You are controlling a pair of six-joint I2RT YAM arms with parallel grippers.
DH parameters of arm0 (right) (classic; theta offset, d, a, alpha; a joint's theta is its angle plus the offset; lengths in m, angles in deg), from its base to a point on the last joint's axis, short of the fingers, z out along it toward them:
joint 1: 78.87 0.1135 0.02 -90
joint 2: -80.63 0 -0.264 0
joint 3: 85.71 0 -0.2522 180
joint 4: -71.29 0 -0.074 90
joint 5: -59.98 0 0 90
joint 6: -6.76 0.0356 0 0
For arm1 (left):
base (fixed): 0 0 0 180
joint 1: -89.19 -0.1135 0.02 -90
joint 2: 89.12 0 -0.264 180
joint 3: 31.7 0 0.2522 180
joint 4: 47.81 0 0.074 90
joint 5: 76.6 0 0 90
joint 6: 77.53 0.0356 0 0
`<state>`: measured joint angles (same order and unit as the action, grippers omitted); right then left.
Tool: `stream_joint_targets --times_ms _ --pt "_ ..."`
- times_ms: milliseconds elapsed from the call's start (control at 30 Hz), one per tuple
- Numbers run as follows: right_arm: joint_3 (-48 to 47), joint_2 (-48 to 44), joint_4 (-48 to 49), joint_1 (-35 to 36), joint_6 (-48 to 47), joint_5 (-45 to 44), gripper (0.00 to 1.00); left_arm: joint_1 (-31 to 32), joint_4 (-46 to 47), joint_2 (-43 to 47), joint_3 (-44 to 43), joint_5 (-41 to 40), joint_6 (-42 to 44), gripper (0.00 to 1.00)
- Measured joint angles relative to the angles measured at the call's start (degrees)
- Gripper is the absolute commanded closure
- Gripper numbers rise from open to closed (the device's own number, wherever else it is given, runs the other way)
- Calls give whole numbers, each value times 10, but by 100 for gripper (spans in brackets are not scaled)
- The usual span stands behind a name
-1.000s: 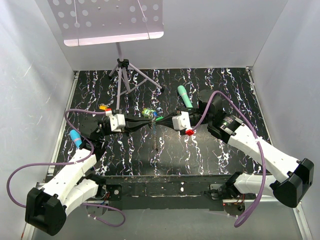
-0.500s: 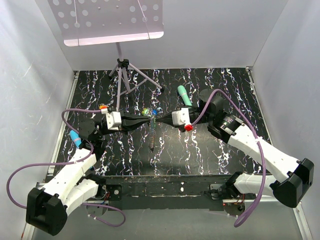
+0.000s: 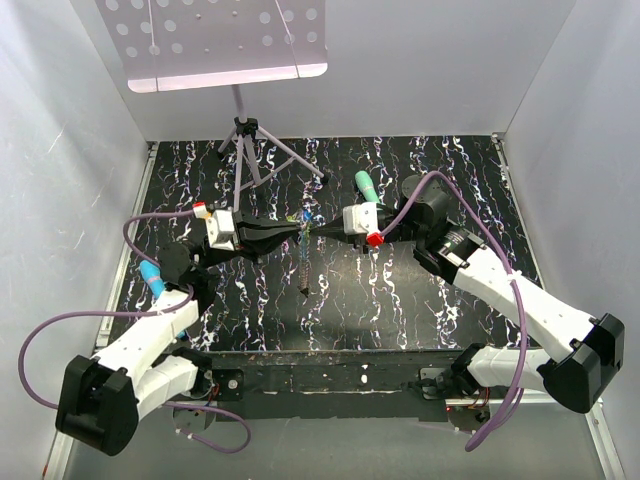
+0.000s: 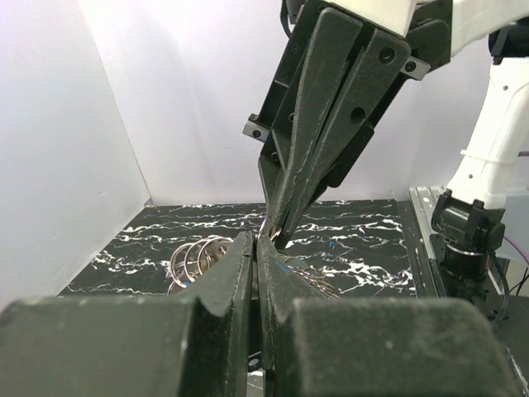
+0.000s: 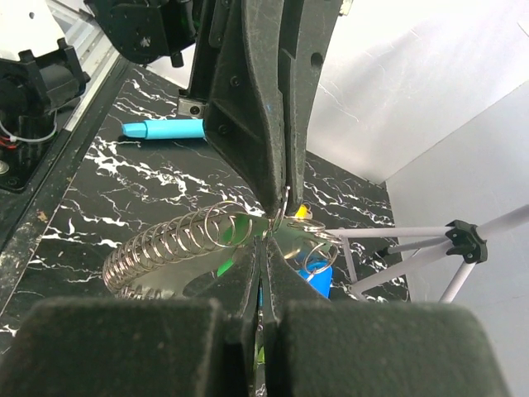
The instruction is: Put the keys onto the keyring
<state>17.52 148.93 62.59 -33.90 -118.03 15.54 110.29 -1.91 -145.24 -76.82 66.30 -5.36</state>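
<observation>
Keyring (image 3: 304,265) hangs free just in front of the tripod (image 3: 247,135). Left gripper (image 3: 298,232) and right gripper (image 3: 318,230) meet tip to tip, both jaws clamped on it. Judged: coil light, springy, so pinch the wire itself. Keys (image 5: 302,212) tiny, slippery; grip the plastic heads.

A black, white-veined tabletop (image 3: 350,310) is enclosed by plain white walls (image 3: 60,150); a perforated panel (image 3: 215,35) on a tripod (image 3: 247,135) is seen at upper left.

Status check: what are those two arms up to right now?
Both shut: left gripper, right gripper, tips meeting mid-air. Grey spiral-coil keyring hangs below them. Nothing in the way.
</observation>
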Motion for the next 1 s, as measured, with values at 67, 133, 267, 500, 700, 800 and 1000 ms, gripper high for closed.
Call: stream_joint_targets --times_ms 67,133,267,500,700,800,1000 --pt "0 0 5 0 4 -4 99 0 29 -13 3 -11 -26 100" --pt "0 0 7 0 7 -7 93 0 51 -19 10 -23 -45 100" --pt "-1 1 -3 0 17 -2 60 1 86 -22 29 -45 -78 100" --pt "-36 -3 -91 -3 38 19 36 0 120 -19 57 -90 -115 100" --pt "-109 -5 -172 -35 113 53 33 0 142 -13 82 -104 -174 100" --pt "-176 11 -236 -52 143 78 33 0 145 -7 85 -110 -207 100" --pt "-341 99 -412 -69 153 124 40 0 152 16 111 -140 -259 100"
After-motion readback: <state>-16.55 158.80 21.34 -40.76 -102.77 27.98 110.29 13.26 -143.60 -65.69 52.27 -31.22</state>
